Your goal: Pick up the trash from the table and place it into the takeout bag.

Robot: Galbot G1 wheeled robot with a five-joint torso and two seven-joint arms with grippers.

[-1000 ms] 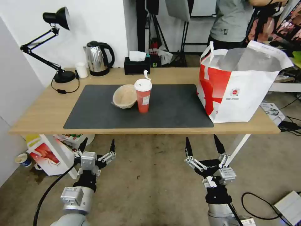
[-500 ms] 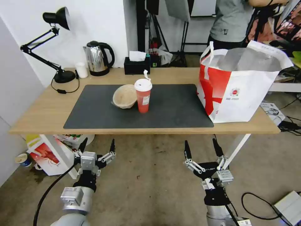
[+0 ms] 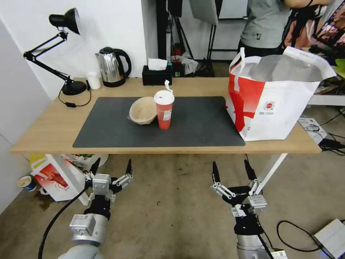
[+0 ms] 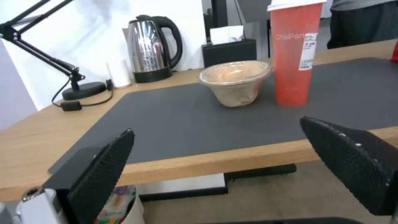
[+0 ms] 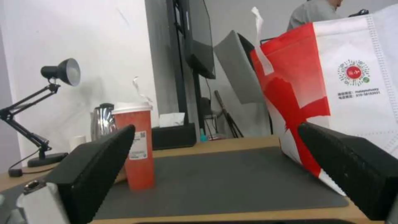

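Since a second ago the right gripper (image 3: pixel 231 168) has sunk slightly lower and nearer the robot; cup, bowl and bag sit where they were.

Head view: a light-wood table (image 3: pixel 50 126) carries a dark grey mat (image 3: pixel 201 126). Near the mat's middle stands a red cup (image 3: pixel 164 109) with a white lid, upright, and a beige pulp bowl (image 3: pixel 142 110) stands upright just to its left, touching or almost touching it; the cup hides the bowl's right edge. At the right end of the table stands the takeout bag (image 3: pixel 276 97), white with a red panel, its mouth open on silver lining; what lies inside cannot be made out. Both arms are held just in front of the table's near edge, over the floor, grippers pointing forward. The left gripper (image 3: pixel 111 167) is on the left, the right one on the bag's side; each has its fingers spread wide and holds nothing.

Left wrist view: two black fingertips (image 4: pixel 104 168) frame the table edge, well apart. Beyond them sit the bowl (image 4: pixel 235 82) and cup (image 4: pixel 294 53), whose lid is cut off.

Right wrist view: spread fingertips (image 5: pixel 348 168) frame the cup (image 5: pixel 136 149) and the bag (image 5: pixel 348 93), whose far side is cut off.
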